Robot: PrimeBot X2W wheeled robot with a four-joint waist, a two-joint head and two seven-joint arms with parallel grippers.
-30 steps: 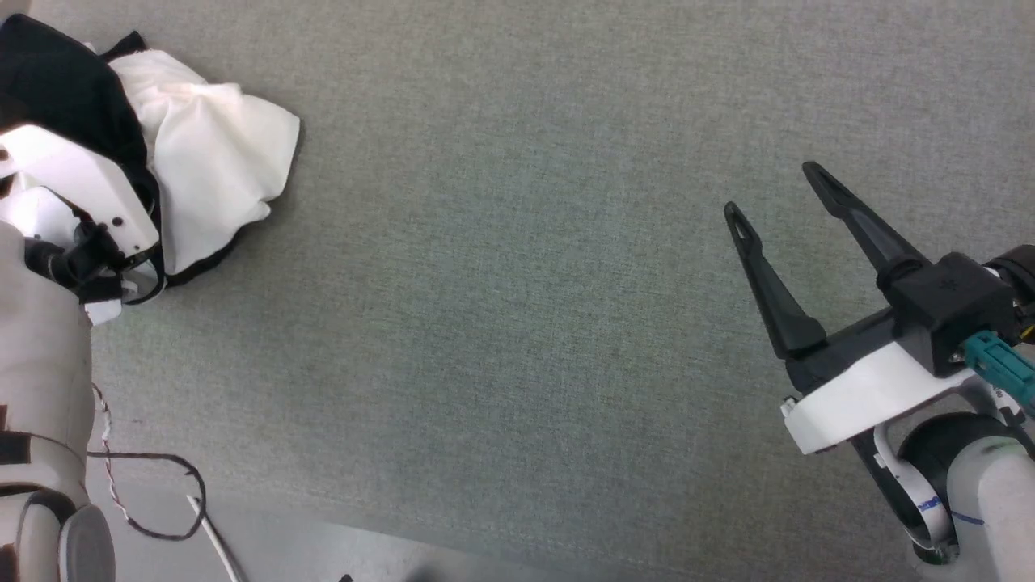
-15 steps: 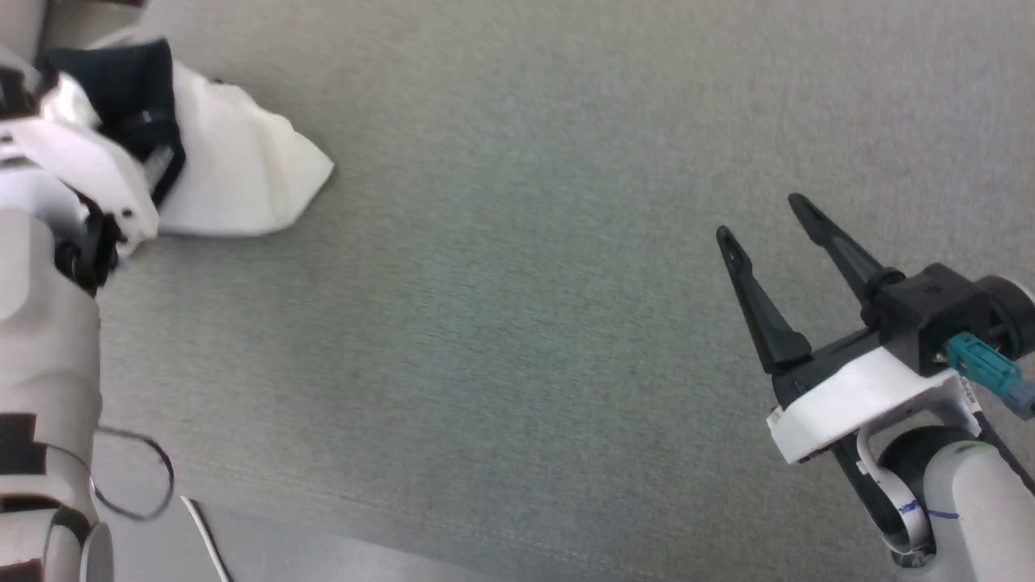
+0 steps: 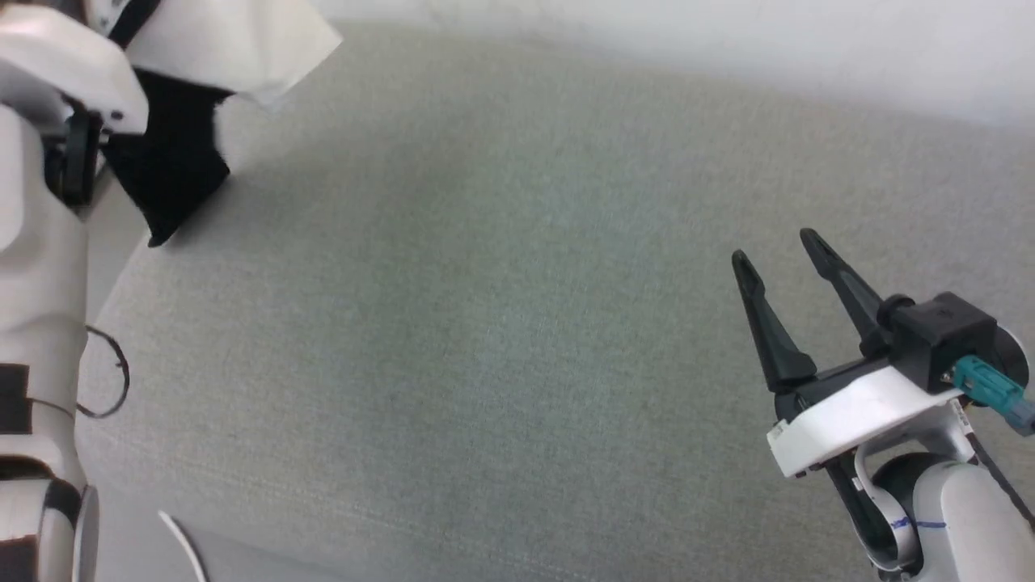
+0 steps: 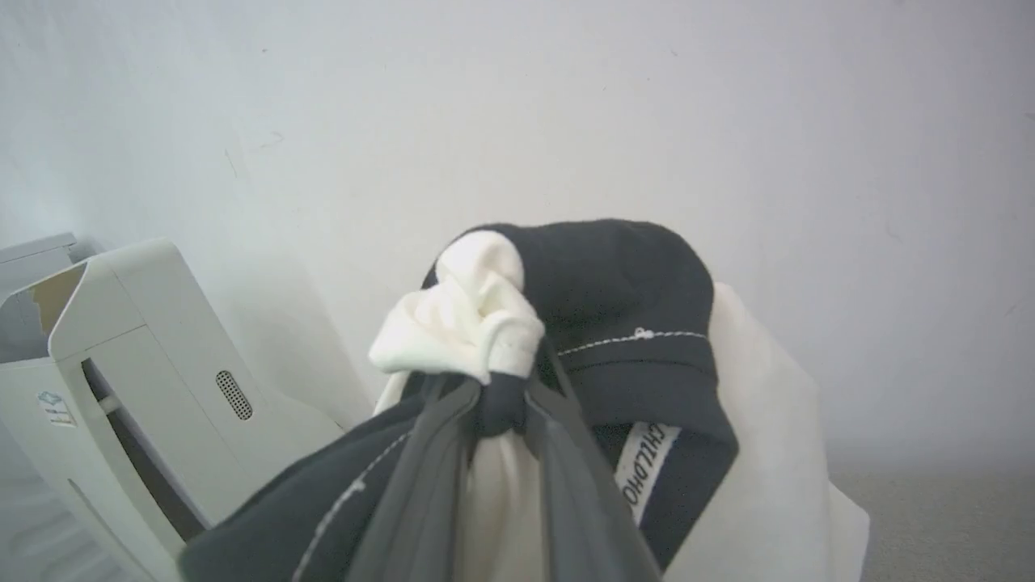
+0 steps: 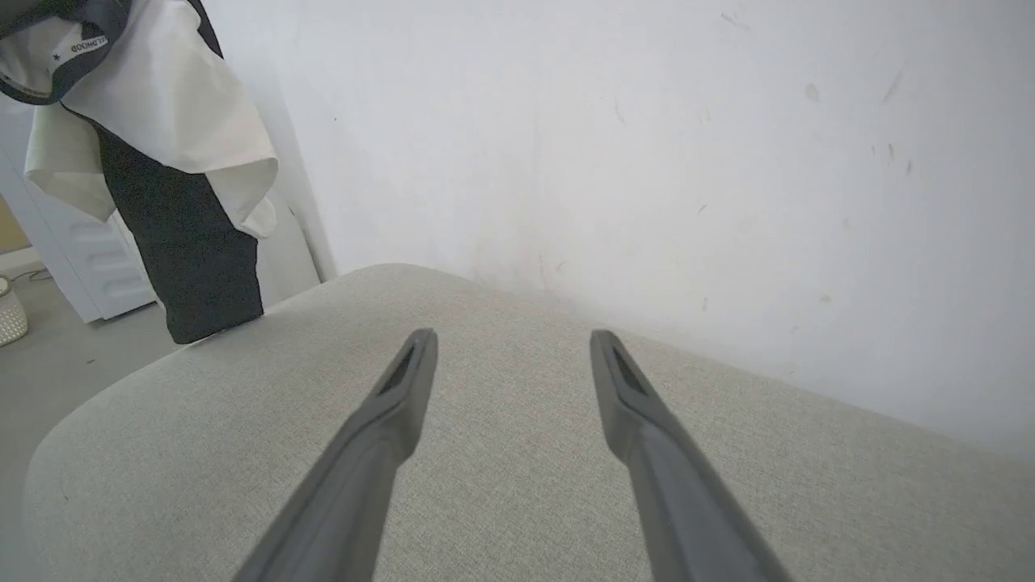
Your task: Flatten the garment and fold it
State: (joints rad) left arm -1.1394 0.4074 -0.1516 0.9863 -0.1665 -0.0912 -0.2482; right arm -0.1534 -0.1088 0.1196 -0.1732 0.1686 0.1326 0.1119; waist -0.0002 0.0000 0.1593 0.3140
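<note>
The garment [image 3: 242, 40], a white T-shirt with black sleeves, hangs bunched in the air above the table's far left corner, a black sleeve [image 3: 170, 170] dangling lowest. In the left wrist view my left gripper [image 4: 501, 404] is shut on a knot of white and black fabric of the garment [image 4: 623, 307], with a label showing beside the fingers. The right wrist view shows the garment [image 5: 162, 121] hanging at upper left, just over the table edge. My right gripper [image 3: 776, 246] is open and holds nothing, well above the table's right side, far from the shirt; its fingers [image 5: 404, 388] are well apart.
The grey fabric-covered table [image 3: 485, 323] has a rounded left corner, and a white wall stands right behind it. A white cabinet-like machine [image 4: 121, 364] stands on the floor left of the table. A thin black cable [image 3: 105, 380] loops off my left arm.
My left gripper has lifted the garment off the table; it now hangs with the black sleeve down. The head camera has tilted up. The right gripper stays open.
</note>
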